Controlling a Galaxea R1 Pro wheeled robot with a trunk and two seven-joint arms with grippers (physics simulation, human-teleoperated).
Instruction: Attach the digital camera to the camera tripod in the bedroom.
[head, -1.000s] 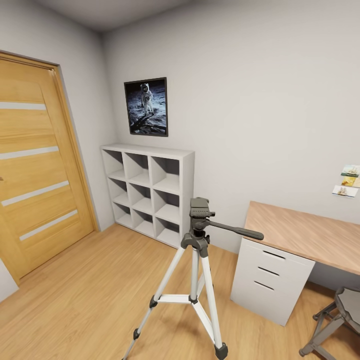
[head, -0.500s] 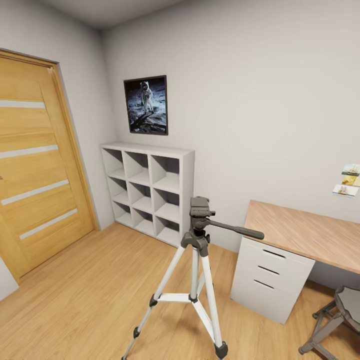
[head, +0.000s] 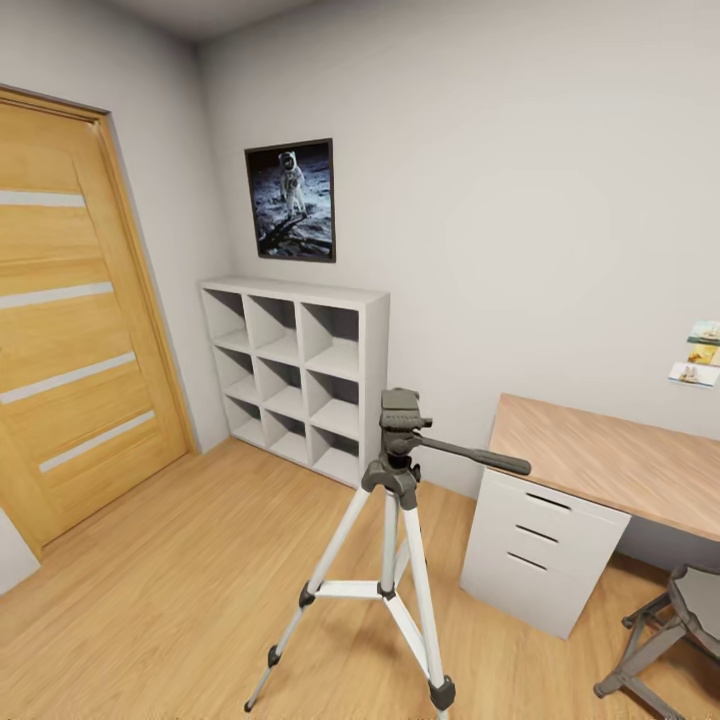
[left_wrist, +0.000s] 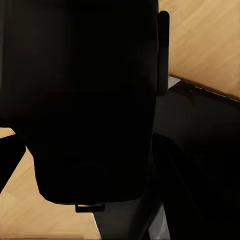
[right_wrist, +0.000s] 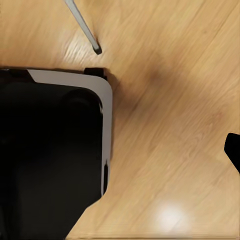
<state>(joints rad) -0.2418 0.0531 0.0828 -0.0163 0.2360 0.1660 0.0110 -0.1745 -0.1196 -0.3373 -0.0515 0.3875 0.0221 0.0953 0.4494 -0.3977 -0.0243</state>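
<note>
Camera tripod (head: 391, 540) stands before shelf (head: 297, 374), left of desk (head: 610, 462).

Head cam facing bedroom corner w/ camera tripod (head: 392, 520); both wrist cams floorward, close over dark bodywork.

Pale grey walls, plank floor (head: 170, 560) — wooden door (head: 70, 330), white cube shelf (head: 297, 375), desk (head: 610, 460).

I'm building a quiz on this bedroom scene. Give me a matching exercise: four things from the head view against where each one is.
Things:
1. camera tripod
2. astronaut picture
3. wooden door
4. desk

Places:
a. hanging above the white cube shelf
b. at the view's left edge
c. standing on the floor, centre
d. against the wall, right

Pairs: 1-c, 2-a, 3-b, 4-d
</note>
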